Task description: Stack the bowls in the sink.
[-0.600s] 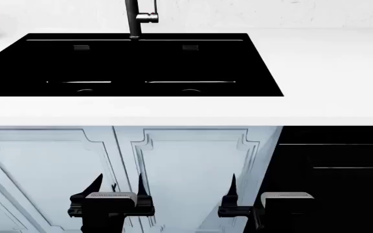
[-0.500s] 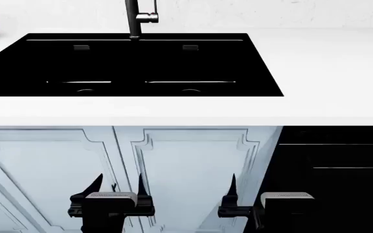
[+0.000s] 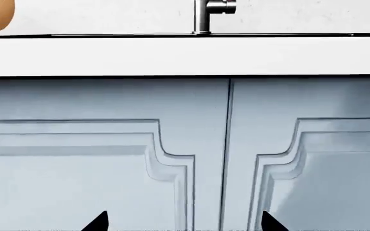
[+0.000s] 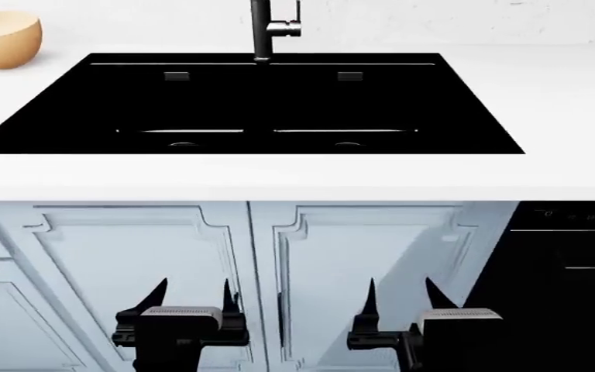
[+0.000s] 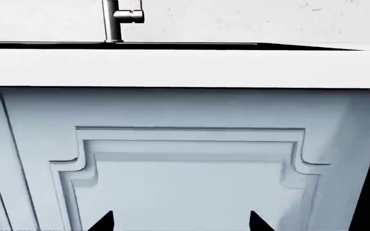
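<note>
My left hand (image 4: pixel 188 298) and right hand (image 4: pixel 399 294) both hang low in front of the pale cabinet doors (image 4: pixel 153 263), below the tabletop's (image 4: pixel 276 177) near edge, fingers spread wide and holding nothing; the tan bowl (image 4: pixel 3 40) stands upright toward the far left corner of the tabletop, just beside the sink's (image 4: pixel 101 101) left rim, well apart from both hands; the black sink lies above and beyond them, faucet (image 4: pixel 263 29) at its far edge; no grey bowl shows.

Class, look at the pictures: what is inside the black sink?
Inside the sink, only two round drains show; no bowl appears. Its near floor is hidden behind the counter edge.
</note>
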Available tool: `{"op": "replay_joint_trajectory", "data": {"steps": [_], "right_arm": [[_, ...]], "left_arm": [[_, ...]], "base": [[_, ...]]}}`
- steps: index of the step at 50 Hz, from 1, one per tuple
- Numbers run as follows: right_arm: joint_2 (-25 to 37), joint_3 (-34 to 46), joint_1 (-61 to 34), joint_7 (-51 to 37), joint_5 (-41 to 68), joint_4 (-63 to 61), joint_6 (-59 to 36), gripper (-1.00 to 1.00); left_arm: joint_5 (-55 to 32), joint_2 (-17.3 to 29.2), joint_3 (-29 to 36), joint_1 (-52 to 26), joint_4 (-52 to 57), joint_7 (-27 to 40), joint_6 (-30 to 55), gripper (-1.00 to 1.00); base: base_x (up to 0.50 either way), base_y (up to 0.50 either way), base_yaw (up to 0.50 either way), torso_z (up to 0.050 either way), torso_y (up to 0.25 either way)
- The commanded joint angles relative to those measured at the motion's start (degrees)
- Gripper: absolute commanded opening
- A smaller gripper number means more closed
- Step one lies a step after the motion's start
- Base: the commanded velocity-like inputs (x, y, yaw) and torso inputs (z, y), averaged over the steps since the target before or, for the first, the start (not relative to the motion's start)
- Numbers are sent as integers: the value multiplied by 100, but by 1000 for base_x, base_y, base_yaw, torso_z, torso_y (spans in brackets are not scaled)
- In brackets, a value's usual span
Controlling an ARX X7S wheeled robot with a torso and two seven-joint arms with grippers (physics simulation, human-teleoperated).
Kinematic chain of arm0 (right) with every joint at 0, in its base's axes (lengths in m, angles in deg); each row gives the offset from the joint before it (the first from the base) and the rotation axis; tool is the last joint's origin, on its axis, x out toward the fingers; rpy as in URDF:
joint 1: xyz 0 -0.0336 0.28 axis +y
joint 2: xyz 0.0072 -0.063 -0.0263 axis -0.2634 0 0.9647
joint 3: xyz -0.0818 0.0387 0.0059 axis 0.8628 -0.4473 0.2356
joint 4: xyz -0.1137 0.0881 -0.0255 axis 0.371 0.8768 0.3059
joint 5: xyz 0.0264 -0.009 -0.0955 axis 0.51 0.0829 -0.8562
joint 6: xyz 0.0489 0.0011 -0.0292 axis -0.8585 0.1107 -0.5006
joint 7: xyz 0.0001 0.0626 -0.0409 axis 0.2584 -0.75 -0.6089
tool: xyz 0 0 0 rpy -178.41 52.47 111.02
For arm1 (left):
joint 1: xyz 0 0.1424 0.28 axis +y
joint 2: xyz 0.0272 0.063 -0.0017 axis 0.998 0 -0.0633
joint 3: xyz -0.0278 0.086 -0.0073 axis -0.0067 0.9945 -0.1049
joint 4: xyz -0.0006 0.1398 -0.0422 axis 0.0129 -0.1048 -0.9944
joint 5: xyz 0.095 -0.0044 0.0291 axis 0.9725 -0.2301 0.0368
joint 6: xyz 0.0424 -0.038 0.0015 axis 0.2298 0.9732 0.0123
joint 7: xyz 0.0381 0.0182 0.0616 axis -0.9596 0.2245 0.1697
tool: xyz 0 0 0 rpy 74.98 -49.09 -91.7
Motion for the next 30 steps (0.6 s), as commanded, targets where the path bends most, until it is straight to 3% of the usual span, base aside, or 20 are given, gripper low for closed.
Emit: {"op": "replay_joint_trajectory", "data": {"steps": [1,30], "right_arm": [[105,131,-2,-107,66,-7,-15,100],[345,447,42,-333,-31,-109,87,100]], "left_arm": [[-97,98,121,-27,-45,116,-8,100],[-304,275,347,-53,-49,293,-31,100]], "base": [[0,500,0,0,0],[0,500,0,0,0]]}}
